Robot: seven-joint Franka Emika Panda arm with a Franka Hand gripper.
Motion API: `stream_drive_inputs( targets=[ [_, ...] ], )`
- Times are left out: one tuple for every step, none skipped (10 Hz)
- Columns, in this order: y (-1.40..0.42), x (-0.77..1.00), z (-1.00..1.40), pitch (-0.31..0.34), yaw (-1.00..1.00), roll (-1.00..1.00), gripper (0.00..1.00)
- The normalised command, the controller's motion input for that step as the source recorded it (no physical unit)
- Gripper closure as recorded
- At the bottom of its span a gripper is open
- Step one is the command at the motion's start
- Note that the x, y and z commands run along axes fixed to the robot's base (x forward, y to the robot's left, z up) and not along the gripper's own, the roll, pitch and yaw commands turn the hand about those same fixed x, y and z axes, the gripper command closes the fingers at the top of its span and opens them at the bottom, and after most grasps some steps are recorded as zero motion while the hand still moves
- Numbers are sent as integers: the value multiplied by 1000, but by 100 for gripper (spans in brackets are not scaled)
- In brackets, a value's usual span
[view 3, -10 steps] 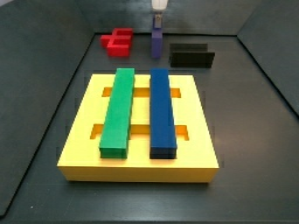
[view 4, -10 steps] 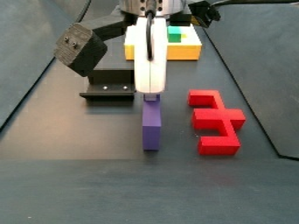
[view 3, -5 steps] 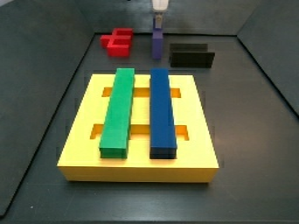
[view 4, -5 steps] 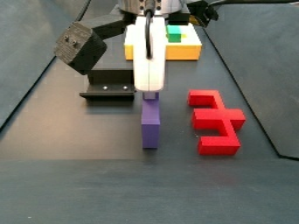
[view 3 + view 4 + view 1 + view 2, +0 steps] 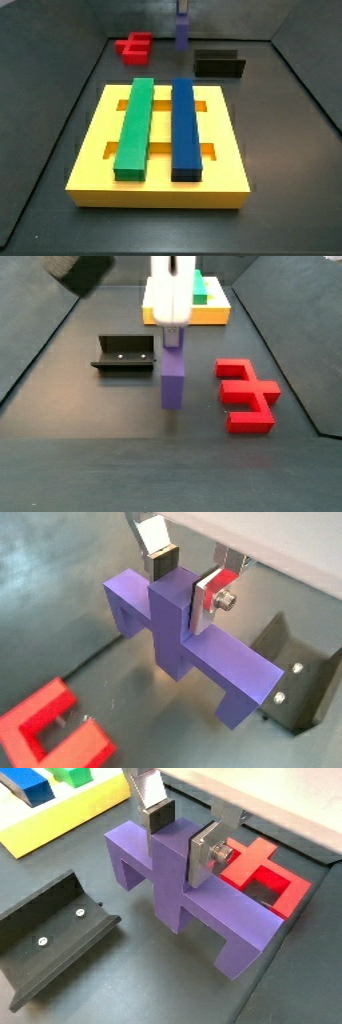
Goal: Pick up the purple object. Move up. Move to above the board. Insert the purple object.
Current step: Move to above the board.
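Left of the tool in a side view stands the fixture (image 5: 126, 354), dark and bracket-shaped, on the bench (image 5: 80, 426). The tool (image 5: 187, 578) itself is clamped on the purple object (image 5: 185, 642): in both wrist views the two silver plates with dark pads press the central upright post from opposite sides, with no gap showing. The purple object (image 5: 173, 379) hangs straight below the tool, and its lower end is well clear of the bench. Right of the tool lies a red block (image 5: 246, 394), near the purple object but apart from it.

The board (image 5: 160, 135) sits well apart from the tool, toward the near end of the bench in a side view, with a green bar (image 5: 135, 125) and a dark-blue bar (image 5: 185, 125) lying in its slots.

The piece looks rigid and light, probably plastic, with a matte face that should not slip much between the pads. The post is the sensible place to hold: it is central, so the crossbar hangs balanced. The legs need to stay level for the insertion.

No brand, label or writing can be read anywhere.
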Motion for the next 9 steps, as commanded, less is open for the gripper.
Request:
stream_drive_inputs(
  targets=[
    [-4, -28, 1400, 38, 2, -15, 100],
    [-4, -48, 1400, 58, 8, -5, 100],
    [1, 29, 1400, 50, 8, -1, 100],
    [12, 40, 943, 89, -3, 1, 100],
    [2, 37, 545, 97, 7, 10, 100],
    [2, 44, 296, 74, 3, 1, 100],
    [4, 29, 204, 69, 2, 4, 100],
    [-1400, -162, 164, 56, 1000, 2, 100],
    [-1400, -163, 147, 55, 1000, 5, 100]
  ],
)
